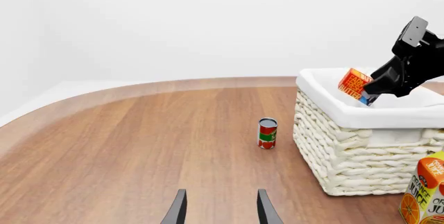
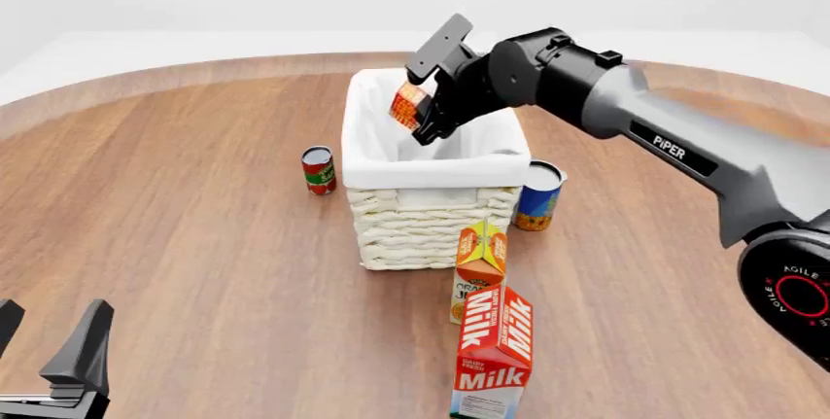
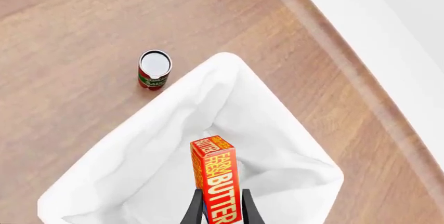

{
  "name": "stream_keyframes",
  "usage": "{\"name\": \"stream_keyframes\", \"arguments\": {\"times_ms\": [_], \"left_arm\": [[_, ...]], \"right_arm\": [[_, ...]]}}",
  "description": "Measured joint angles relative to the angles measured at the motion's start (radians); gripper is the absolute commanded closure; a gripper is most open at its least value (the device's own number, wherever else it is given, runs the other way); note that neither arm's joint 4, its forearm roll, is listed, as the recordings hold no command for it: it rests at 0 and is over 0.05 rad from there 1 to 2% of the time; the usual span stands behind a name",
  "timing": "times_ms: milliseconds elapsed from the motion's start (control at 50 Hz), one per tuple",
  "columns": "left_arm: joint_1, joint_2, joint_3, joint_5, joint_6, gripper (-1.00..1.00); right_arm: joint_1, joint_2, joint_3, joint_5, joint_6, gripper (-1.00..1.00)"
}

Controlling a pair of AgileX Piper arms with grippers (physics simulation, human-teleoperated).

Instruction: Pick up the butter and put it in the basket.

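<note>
Butter held over the basket.
The butter (image 2: pixel 410 104) is clamped in the right pincer (image 2: pixel 426 120) above the basket (image 2: pixel 434 161); the left pincer (image 1: pixel 218 209) is spread apart, empty.

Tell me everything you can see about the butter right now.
The butter is a small flat box, red-orange with white BUTTER lettering, yellow print and a blue edge, cardboard by its look. The right gripper is shut on one end of it, fingers on its two broad faces. It hangs tilted over the open basket, at about rim height, touching nothing but the fingers. It has not been released. Its far side is hidden.
</note>
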Motion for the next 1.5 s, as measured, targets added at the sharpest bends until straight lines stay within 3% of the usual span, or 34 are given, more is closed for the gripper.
{"name": "stream_keyframes", "arguments": {"times_ms": [640,660,1260,1500], "left_arm": [[0.0,0.0,0.0,0.0,0.0,-1.0],[0.0,0.0,0.0,0.0,0.0,-1.0],[0.0,0.0,0.0,0.0,0.0,-1.0],[0.0,0.0,0.0,0.0,0.0,-1.0]], "right_arm": [[-0.008,0.03,-0.04,0.012,-0.017,1.0],[-0.009,0.031,-0.041,0.012,-0.017,-1.0],[-0.021,0.03,-0.079,0.005,-0.009,-1.0],[-0.014,-0.012,-0.027,-0.037,0.002,-1.0]]}}
